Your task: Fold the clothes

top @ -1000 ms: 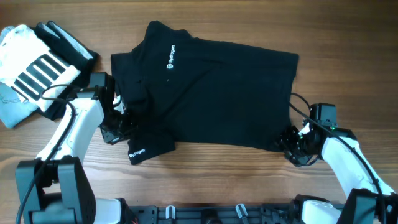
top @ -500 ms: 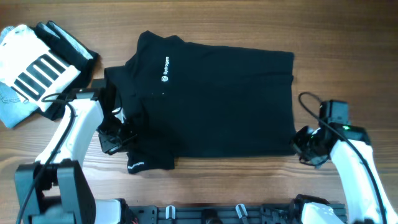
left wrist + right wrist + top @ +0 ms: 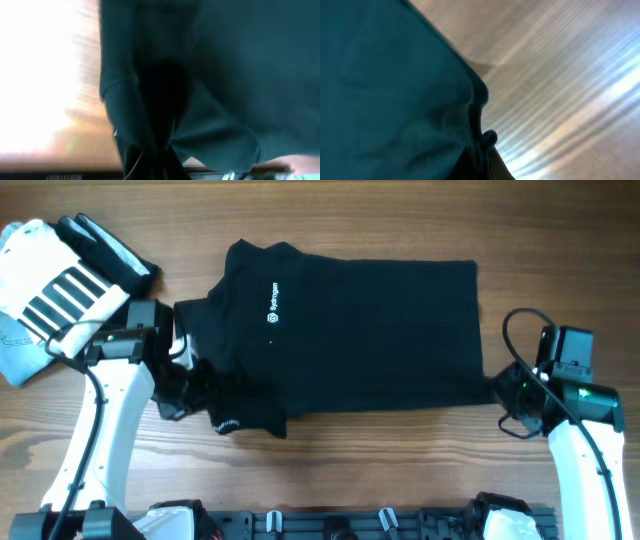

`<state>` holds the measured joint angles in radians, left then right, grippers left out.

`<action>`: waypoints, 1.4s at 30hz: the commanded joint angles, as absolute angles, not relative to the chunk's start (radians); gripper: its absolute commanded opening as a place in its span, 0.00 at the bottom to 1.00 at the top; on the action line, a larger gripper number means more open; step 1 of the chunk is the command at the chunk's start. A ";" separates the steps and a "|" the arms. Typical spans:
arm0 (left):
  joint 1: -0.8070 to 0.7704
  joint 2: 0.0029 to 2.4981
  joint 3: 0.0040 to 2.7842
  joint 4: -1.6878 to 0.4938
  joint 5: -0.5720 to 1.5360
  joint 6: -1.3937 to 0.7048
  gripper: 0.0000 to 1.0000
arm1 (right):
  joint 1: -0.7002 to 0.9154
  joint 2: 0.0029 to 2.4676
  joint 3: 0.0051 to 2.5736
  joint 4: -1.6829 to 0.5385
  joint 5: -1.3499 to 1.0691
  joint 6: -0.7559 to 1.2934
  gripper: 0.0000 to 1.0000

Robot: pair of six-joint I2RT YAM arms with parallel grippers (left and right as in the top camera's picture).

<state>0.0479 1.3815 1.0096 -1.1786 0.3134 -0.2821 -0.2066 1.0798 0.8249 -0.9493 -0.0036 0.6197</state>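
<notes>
Just stretched the shirt (image 3: 370,330) out sideways across the table (image 3: 350,220). Vs 1 s ago, moved the right gripper (image 3: 503,393) outward to the right & a little off the near edge, dragging the hem corner along; shifted the left gripper (image 3: 185,388) only slightly. Flattened the main panel that way: gone is the slant at the right side, & looks close to square from overhead now. Pinching cloth w/ both. On the right, closed on the hem corner, w/ fabric bunched down into the fingers in the wrist view. On the left, clamped on a gathered fold by the shoulder, w/ dark cloth funnelling into the fingers at the bottom of that wrist view. Lying roughly mid-table, collar end to the left, hem to the right, small white logo (image 3: 273,295) facing up. Rumpled at the left end, w/ 1 sleeve (image 3: 240,420) flopped toward the near edge just beside the left gripper. Also a pile of other clothes (image 3: 60,270) at the far left corner, near the left arm, not touching the shirt. Prob. at the spread-and-smooth step, no fold made yet. Next likely the 1st fold; calls for holding both ends & tucking that loose sleeve, else a lopsided result.
</notes>
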 commanded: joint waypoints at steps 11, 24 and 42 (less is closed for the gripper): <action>0.048 1.480 1.027 -0.678 0.416 -0.353 0.06 | -0.215 1.459 0.850 -0.565 -0.212 0.393 0.04; 0.048 1.652 1.027 -0.445 0.400 -0.358 0.78 | -0.213 1.519 0.850 -0.231 -0.246 0.393 0.79; 0.048 1.670 1.025 -0.596 0.360 -0.356 0.83 | -0.213 1.652 0.761 -0.592 -0.068 0.407 0.04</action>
